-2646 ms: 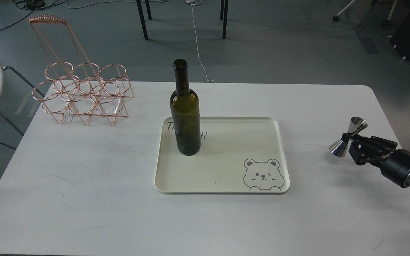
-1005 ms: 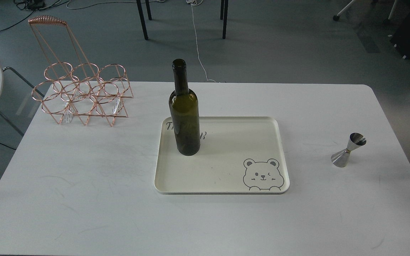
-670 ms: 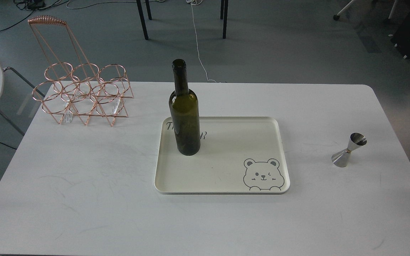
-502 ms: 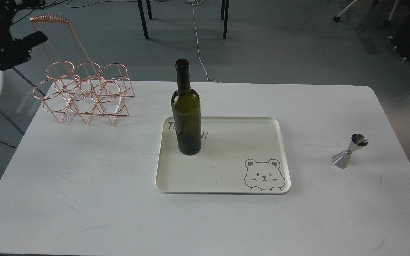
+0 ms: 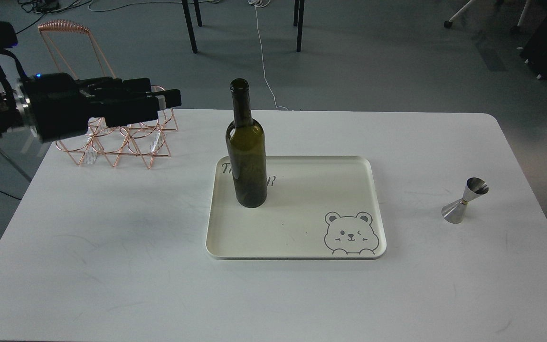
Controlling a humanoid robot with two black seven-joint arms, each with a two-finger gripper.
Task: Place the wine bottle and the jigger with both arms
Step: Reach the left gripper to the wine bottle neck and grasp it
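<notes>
Since half a second ago my left gripper has swung in level toward the wine bottle upright on the tray, finger gap unreadable, holding nothing; jigger stands released far right.

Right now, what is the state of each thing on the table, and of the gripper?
Bottle: upright on the tray, open at the top, not held.
Jigger: upright on the table, right of the tray, not held.
Tray: flat on the table.
Rack: standing at the far left, rings empty.
Left gripper: in the air before the rack, holding nothing.
</notes>
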